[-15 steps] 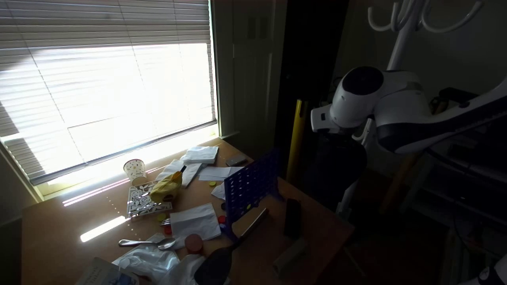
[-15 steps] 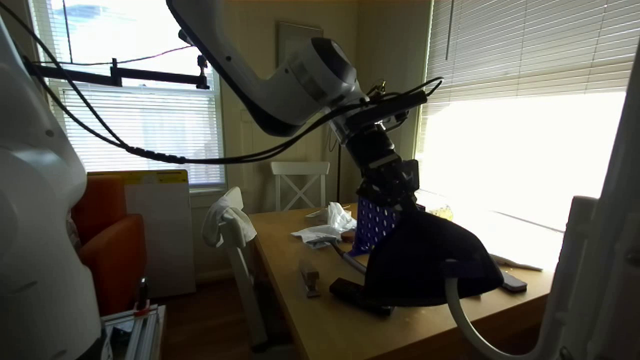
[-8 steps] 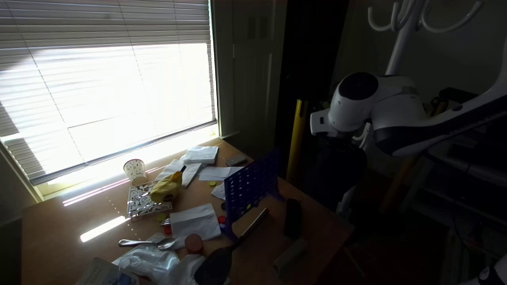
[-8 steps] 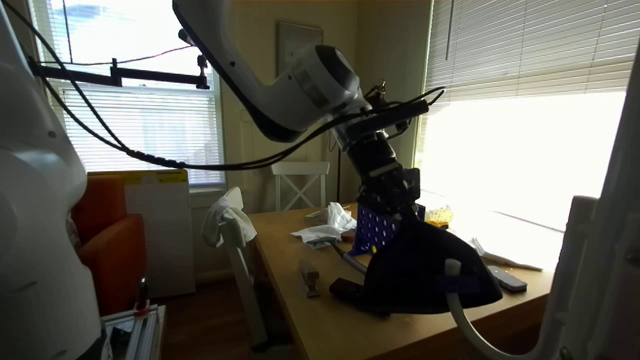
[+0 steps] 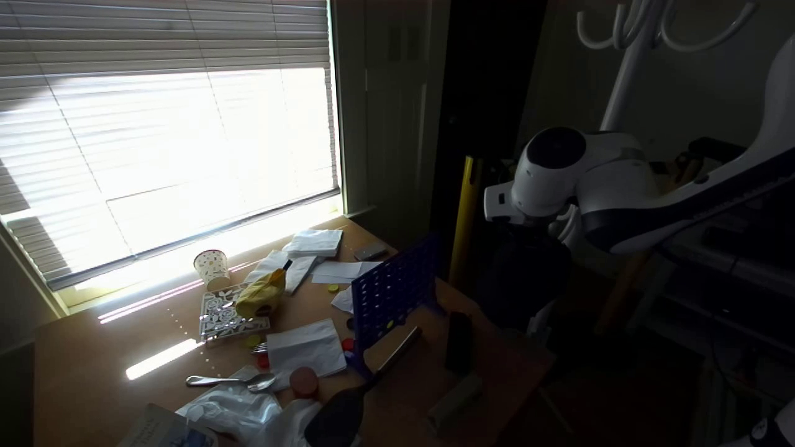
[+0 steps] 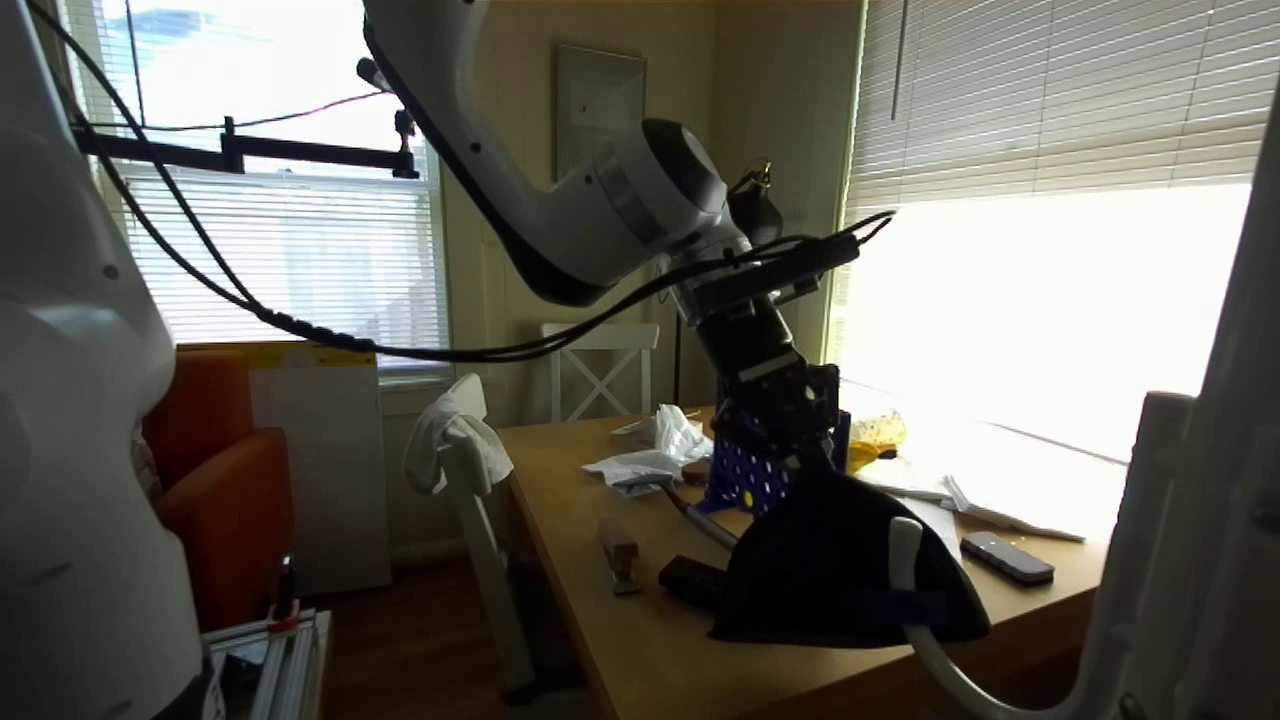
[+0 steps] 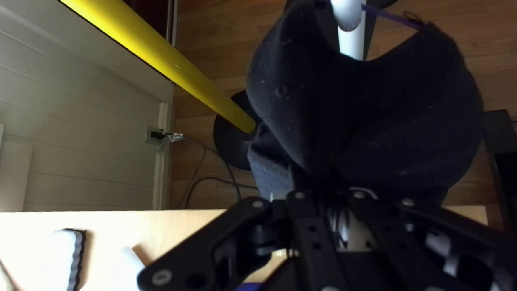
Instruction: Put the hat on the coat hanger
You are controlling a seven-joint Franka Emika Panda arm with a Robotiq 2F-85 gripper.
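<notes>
- Fingers point(image 7: 313, 238) pinch the hat point(image 7: 404, 121), hanging below them, past the edge of the counter point(image 7: 181, 226).
- On its far side, the strap point(image 6: 928, 607) crosses the hook point(image 6: 905, 550) just under the upright tip.
- Pole of the coat hanger point(image 6: 1185, 540) beyond; likely lower straight, then release.

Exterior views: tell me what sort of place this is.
Likely a home's dining or living area: there is a table, a white cross-backed chair and an orange armchair.

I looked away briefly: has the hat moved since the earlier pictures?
Yes, mostly downward: in an exterior view, the hat sits lower relative to the white hook.
</notes>
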